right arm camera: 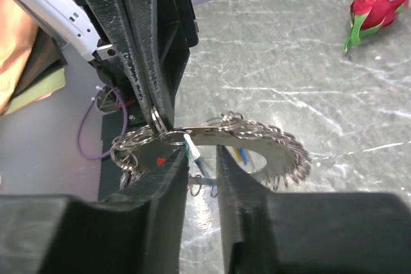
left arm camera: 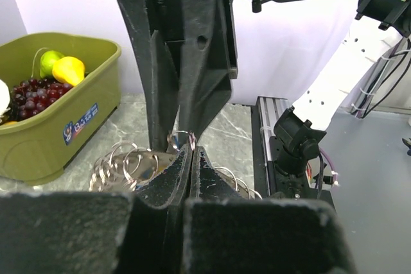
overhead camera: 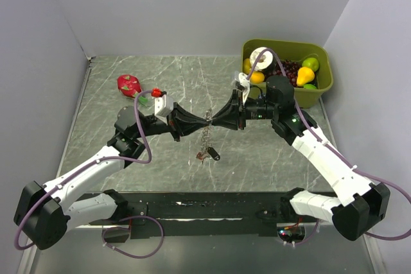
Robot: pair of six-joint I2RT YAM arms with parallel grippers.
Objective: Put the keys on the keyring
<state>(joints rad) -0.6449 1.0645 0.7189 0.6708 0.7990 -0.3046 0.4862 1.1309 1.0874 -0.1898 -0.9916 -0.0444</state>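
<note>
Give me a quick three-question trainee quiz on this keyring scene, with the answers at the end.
1. True or false: the left gripper is shut on the keyring.
2. Which fruit lies outside the green bin: A pear, B dragon fruit, C grapes?
3. Fill in: the bin stands at the far ____ corner of the table.
Key: 1 true; 2 B; 3 right.

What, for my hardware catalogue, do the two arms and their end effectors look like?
The left arm and right arm have white shells with black joints and a purple cable looped along each. The left end effector and right end effector are black, tapering wedges. A green light glows on the right arm.
</note>
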